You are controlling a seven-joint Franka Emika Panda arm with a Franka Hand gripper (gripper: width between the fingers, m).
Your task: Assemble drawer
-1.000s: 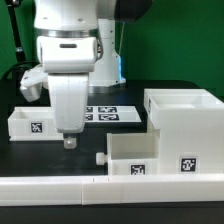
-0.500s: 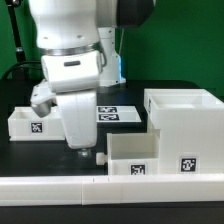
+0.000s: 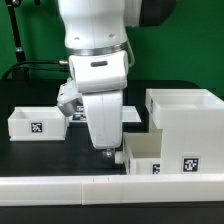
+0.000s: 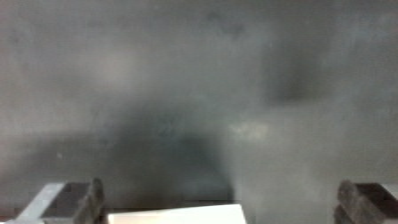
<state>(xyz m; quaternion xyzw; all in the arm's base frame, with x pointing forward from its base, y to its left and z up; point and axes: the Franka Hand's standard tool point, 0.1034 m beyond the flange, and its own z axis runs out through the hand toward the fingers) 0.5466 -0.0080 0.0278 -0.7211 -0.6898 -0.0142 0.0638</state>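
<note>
The gripper, wide open and empty, hangs just beside the tray; lowering could shove it askew.

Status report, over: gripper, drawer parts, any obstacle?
Gripper open, low beside near tray. Tray sits partly inside housing. No obstacle seen.
</note>
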